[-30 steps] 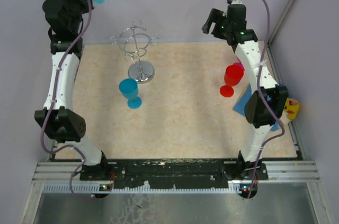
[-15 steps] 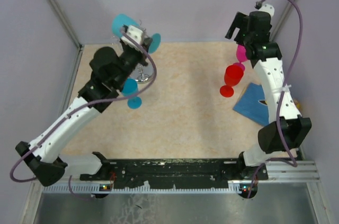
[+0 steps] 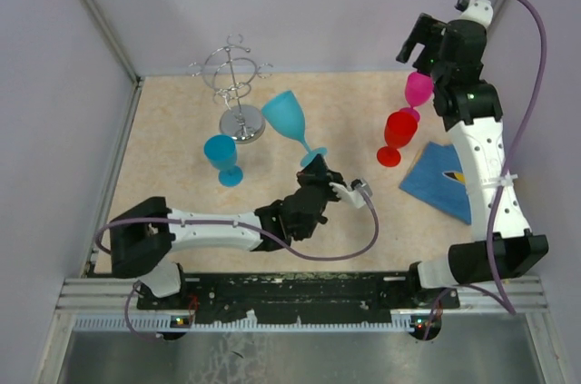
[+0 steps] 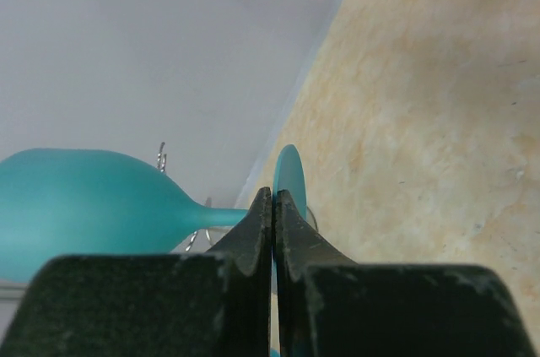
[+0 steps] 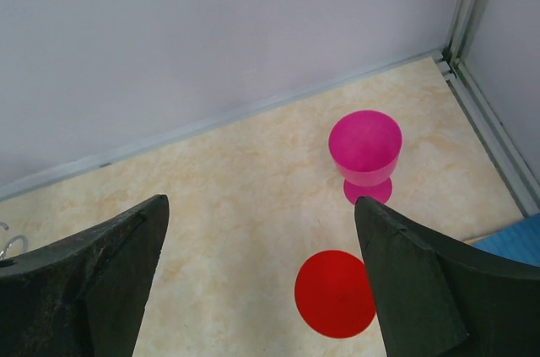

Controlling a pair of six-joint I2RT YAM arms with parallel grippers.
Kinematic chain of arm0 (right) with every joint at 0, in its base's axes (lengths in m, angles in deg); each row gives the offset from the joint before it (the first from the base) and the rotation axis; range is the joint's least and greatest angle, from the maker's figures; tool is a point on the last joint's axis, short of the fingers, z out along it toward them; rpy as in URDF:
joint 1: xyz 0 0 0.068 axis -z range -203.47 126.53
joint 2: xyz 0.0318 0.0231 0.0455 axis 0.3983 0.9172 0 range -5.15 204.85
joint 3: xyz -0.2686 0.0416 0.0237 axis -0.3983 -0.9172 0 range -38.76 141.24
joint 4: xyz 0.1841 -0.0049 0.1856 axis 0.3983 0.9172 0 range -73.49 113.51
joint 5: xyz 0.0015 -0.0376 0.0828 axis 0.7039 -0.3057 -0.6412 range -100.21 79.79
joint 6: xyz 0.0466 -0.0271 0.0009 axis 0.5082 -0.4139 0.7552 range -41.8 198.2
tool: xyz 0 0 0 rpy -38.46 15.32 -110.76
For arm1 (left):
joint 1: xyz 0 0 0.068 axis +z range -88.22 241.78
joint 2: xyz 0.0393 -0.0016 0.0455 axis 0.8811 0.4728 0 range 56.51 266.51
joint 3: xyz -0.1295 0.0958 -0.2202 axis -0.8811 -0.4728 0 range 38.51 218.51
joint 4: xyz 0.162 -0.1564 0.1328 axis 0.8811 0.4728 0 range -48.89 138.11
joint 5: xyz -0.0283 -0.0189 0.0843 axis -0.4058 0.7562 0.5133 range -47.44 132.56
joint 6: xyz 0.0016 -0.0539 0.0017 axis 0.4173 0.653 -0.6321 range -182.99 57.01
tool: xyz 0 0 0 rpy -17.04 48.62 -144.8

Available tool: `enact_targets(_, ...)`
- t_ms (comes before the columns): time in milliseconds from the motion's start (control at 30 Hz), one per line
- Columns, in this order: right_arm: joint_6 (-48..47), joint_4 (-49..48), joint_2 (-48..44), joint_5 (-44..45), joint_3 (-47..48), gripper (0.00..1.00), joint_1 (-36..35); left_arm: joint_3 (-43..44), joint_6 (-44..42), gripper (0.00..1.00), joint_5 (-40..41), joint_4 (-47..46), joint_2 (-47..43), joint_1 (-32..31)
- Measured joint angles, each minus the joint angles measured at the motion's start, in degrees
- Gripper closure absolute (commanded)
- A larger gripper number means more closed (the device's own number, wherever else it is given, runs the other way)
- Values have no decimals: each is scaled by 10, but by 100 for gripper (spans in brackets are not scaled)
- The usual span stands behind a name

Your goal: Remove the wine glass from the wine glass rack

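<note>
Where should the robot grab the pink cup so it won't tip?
Probably the short stem under the bowl of the pink cup, coming in level from the bare side of the table. The cup stands upright, its bowl is wide and round, and the red cup sits close beside it.
</note>
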Motion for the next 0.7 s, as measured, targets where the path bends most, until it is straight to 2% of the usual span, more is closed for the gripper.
enact_targets(233,-7,0,-19,0,0,8,2,-10,-123,100,40,-187,71,16)
enact_targets(300,-7,-3,-26,-2,-4,8,2,-11,-139,100,39,-211,93,20)
enact_targets(533,-8,-9,-32,-10,-26,8,3,-35,-128,100,32,-188,119,29)
enact_targets(700,-8,-15,-33,-22,-37,8,4,-48,-87,100,25,-152,127,30)
